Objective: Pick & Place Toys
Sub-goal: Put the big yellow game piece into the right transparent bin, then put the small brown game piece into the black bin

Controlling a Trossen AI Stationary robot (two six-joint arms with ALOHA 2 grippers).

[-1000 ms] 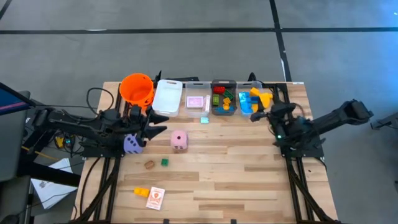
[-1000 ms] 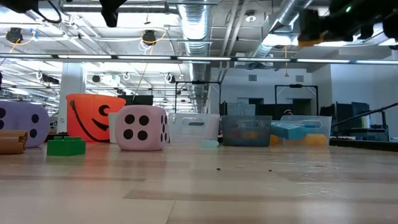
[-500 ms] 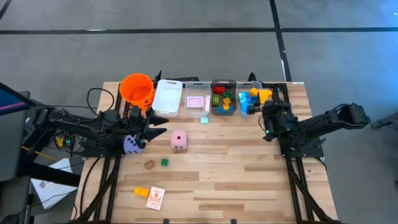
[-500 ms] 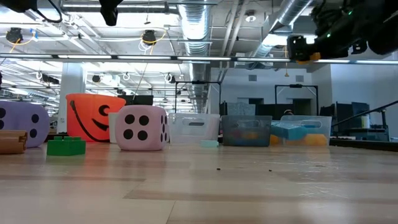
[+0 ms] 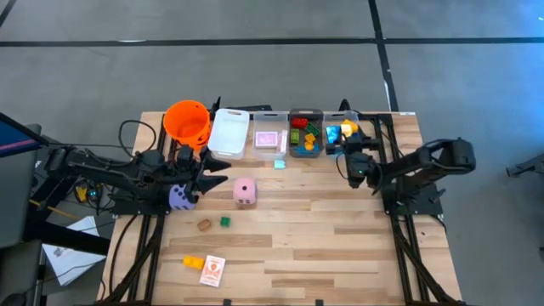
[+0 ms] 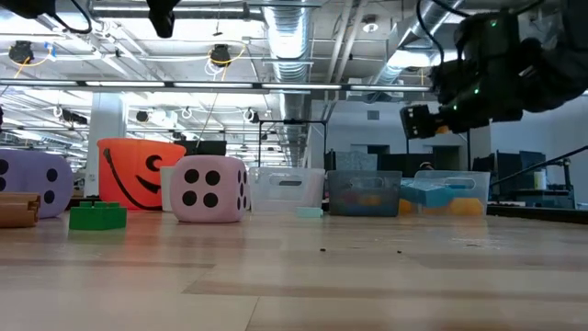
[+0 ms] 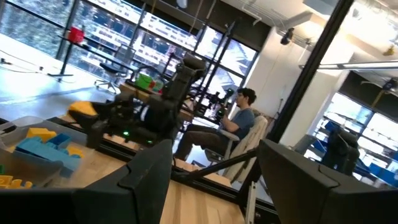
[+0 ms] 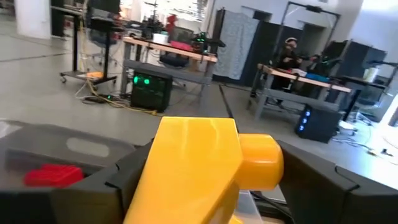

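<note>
My right gripper [image 8: 208,186] hangs over the far right of the table [image 5: 353,157], above the bin of blue bricks [image 5: 337,143], shut on a yellow brick [image 8: 193,162]. My left gripper [image 7: 211,180] is open with nothing between its fingers, and it hovers at the left [image 5: 212,174] near the purple die [image 5: 180,197]. On the wood rest a pink die [image 5: 245,190], a green brick [image 5: 225,221], a brown piece [image 5: 204,225], a yellow-orange brick [image 5: 193,263] and a card [image 5: 212,269]. My right gripper pinches the yellow brick by its two opposite sides [image 8: 149,180] between the two fingers. The fingers reach level toward the table's far edge. The brick is lifted clear of the table, and a round stud [image 8: 261,162] sticks out toward one finger.
Along the far edge stand an orange bucket [image 5: 187,121], a white bin [image 5: 229,132], a clear bin with pink cards [image 5: 269,138] and a grey bin of mixed bricks [image 5: 305,136]. Bare wood lies in the middle and on the near right. A person sits beyond the table [image 7: 239,118].
My right gripper has sunk and gone toward the table's left above the blue-brick bin, rolling a little, with the yellow brick still between its fingers.
</note>
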